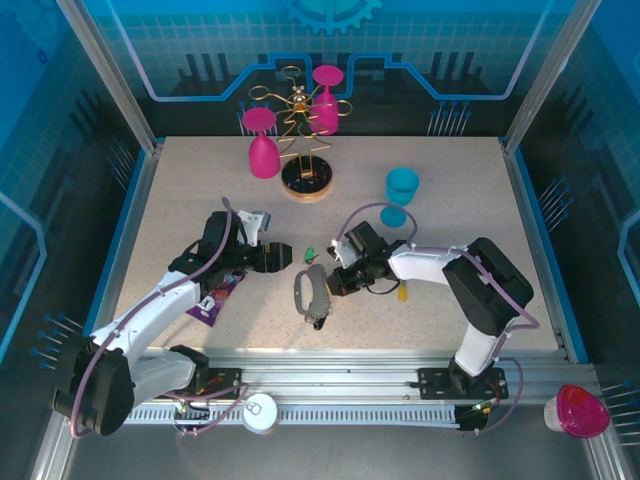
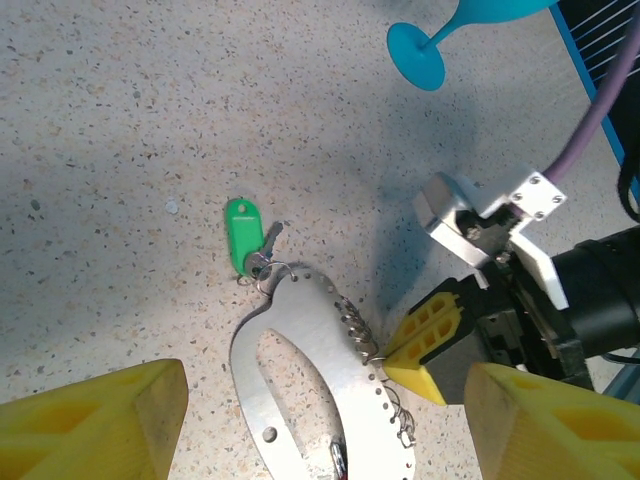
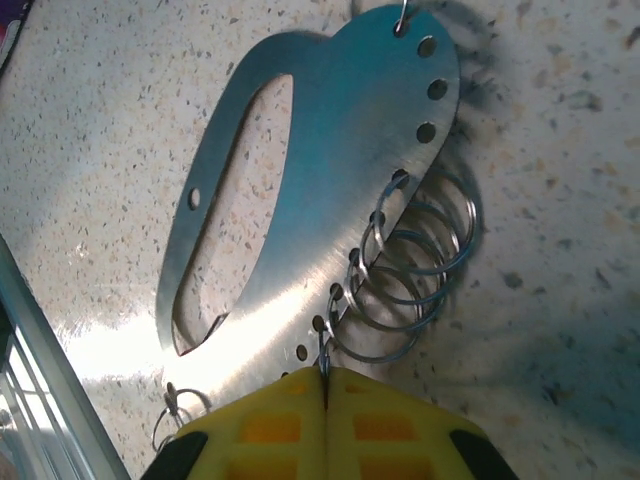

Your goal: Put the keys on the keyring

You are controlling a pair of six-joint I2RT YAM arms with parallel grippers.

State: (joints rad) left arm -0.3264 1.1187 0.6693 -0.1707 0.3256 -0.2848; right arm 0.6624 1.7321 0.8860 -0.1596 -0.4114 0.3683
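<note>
Keyring, a flat grey metal oval with a long slot, lying on the speckled bench near the middle and a little toward the near edge. Its long axis runs from far to near with only a slight tilt. A green tag sits at the far end. A row of holes down its right long edge carries small wire rings.

The right hand lies to the right of the keyring and points left, square across that long axis. It meets the plate at the right edge, about midway along. In the right wrist view its yellow fingers are pressed together. The wire of one small ring runs into the seam between them, so the hand appears to be pinching that ring.

The left hand hangs just left and slightly far of the keyring, close to the tag end. It is spread wide and holds nothing.

A small yellow-orange key, as it seems to be, lies on the bench to the right of the keyring. It is just beside the right forearm and well apart from the left hand.

The right arm is judged nearer to both ring and key, but it is occupied with the ring. The free left hand would have to cross over the keyring to reach that key.
</note>
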